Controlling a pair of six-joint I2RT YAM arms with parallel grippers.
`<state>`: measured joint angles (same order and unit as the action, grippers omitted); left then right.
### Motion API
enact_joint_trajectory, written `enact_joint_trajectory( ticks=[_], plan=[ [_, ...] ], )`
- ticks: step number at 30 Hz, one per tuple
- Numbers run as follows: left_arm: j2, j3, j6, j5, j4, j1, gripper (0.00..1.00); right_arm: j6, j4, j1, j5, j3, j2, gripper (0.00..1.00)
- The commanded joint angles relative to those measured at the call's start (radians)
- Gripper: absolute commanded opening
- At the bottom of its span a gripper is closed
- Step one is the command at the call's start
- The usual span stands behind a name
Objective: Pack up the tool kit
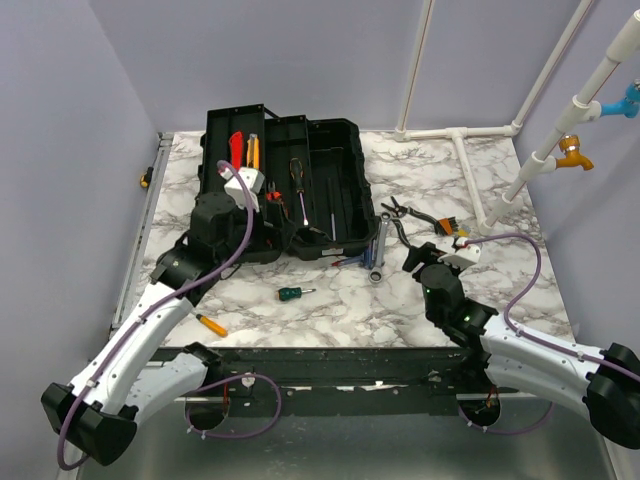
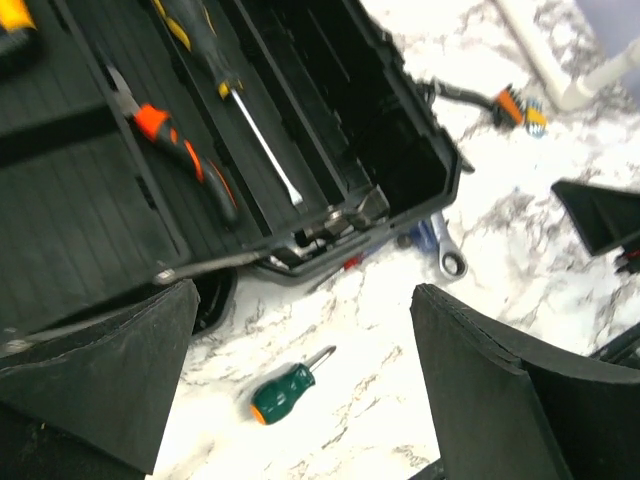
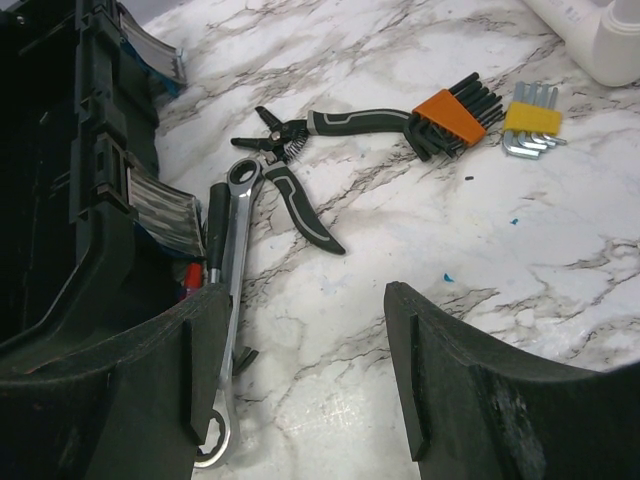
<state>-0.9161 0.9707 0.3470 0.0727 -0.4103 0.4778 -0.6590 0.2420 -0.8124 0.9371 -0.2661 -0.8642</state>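
Observation:
The black toolbox [image 1: 340, 205] lies open at the back left of the table, with a screwdriver [image 1: 297, 185] and orange-handled pliers [image 2: 170, 140] in it. My left gripper [image 2: 305, 300] is open and empty above the box's front edge [image 2: 420, 130]. A stubby green screwdriver [image 2: 288, 388] lies on the table below and between its fingers, and shows in the top view [image 1: 293, 293]. My right gripper [image 3: 305, 295] is open and empty, low over the table right of the box. A silver wrench [image 3: 232, 300] lies by its left finger, against the box wall.
Black wire strippers [image 3: 300, 170] and orange [image 3: 450, 118] and yellow [image 3: 530, 128] hex key sets lie beyond the right gripper. A small orange tool [image 1: 211, 324] lies near the front left edge. A white pipe frame [image 1: 470, 170] stands at the back right.

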Motion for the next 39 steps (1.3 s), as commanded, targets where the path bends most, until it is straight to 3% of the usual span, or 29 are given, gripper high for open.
enact_joint_trajectory(
  ticks=[1,7,12,19,29,35,39],
  plan=[
    [0.0,-0.116,-0.013,-0.059,0.023,0.084,0.9,-0.025,0.006,0.001,0.005,-0.004,-0.008,0.69],
    [-0.022,-0.244,-0.036,-0.124,0.056,0.206,0.87,-0.027,0.01,0.001,0.003,-0.004,-0.015,0.69],
    [-0.118,-0.253,-0.069,-0.128,0.031,0.258,0.85,-0.024,0.01,0.0,0.005,-0.008,-0.027,0.69],
    [-0.298,-0.23,-0.052,-0.106,0.032,0.279,0.84,-0.021,0.01,0.001,0.014,-0.007,-0.025,0.69],
    [-0.501,-0.223,0.086,-0.089,0.05,0.285,0.78,-0.019,0.012,0.001,0.017,-0.01,-0.035,0.7],
    [-0.511,-0.235,0.099,-0.073,0.051,0.303,0.71,-0.018,0.013,0.001,0.017,-0.013,-0.039,0.69],
    [-0.509,-0.239,0.102,-0.047,0.042,0.319,0.6,-0.018,0.013,0.001,0.017,-0.013,-0.038,0.69]
  ],
)
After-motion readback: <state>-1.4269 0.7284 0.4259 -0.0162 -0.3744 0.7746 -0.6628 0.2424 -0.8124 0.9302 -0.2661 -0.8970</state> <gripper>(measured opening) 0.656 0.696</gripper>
